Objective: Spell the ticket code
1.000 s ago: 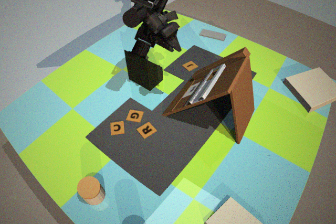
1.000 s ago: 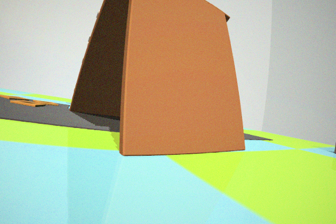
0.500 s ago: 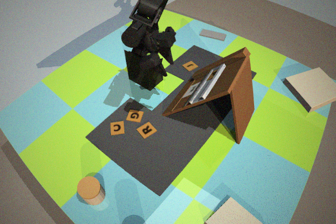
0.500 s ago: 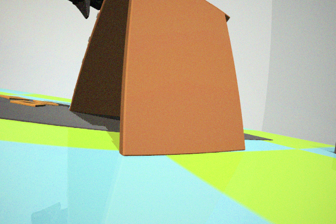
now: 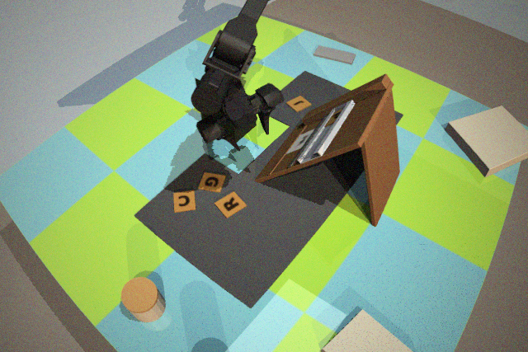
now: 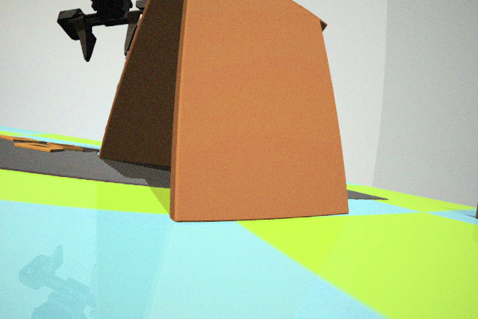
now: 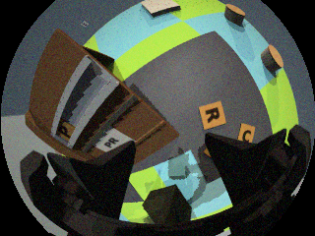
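The brown board (image 5: 367, 115) (image 6: 251, 95) (image 7: 46, 93) leans with its rail (image 5: 335, 129) (image 7: 105, 90) on the sloping face. A P tile (image 7: 66, 130) sits in the rail at its left end. The ticket (image 5: 299, 140) (image 7: 113, 141) below reads PR. The R tile (image 5: 230, 204) (image 7: 212, 115), C tile (image 5: 184, 201) (image 7: 246, 133) and G tile (image 5: 211, 181) lie flat on the dark mat; a finger mostly hides G in the wrist view. A tile that looks like J (image 5: 299, 103) lies behind the board. My gripper (image 5: 252, 140) (image 6: 107, 57) (image 7: 170, 142) is open and empty, above the table between board and loose tiles.
The dark mat (image 5: 256, 254) (image 7: 167, 74) lies under the tiles. An orange-topped cylinder (image 5: 143, 297) stands near the front left edge. One pale block (image 5: 490, 139) is at the right, another (image 5: 366, 335) at the front. A grey slab (image 5: 334, 54) lies at the back.
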Controlling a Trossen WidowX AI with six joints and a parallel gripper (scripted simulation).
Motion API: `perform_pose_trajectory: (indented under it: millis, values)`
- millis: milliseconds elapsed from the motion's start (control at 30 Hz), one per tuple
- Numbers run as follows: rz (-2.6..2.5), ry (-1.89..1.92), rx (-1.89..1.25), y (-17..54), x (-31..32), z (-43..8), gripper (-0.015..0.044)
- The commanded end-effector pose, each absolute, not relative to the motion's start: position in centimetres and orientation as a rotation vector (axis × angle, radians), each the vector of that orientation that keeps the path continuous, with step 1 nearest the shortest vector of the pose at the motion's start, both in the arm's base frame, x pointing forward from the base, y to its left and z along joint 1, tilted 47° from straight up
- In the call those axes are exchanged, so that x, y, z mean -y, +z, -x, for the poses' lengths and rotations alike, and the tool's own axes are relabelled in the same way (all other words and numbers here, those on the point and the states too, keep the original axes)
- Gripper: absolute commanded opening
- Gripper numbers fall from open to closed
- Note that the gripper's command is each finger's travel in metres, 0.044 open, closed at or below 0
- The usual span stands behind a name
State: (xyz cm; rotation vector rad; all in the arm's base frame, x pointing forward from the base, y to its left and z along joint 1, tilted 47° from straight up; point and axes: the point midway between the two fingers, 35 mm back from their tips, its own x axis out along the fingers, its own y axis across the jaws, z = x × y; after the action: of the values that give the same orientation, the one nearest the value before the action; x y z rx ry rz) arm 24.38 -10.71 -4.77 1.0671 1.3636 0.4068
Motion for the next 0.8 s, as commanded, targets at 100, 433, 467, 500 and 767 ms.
perform_pose_trajectory:
  millis: [100, 433, 467, 500, 767]
  values:
    - [-1.577, -0.330, -1.755, -13.4, 9.6, -24.6, 0.0340]
    - [-1.798, -0.904, -1.827, -17.7, 7.7, -24.1, 0.0340]
    - [-1.798, -0.904, -1.827, -17.7, 7.7, -24.1, 0.0340]
    - [-1.798, -0.904, -1.827, -17.7, 7.7, -24.1, 0.0340]
    - [-1.798, -0.904, -1.827, -17.7, 7.8, -23.9, 0.0340]
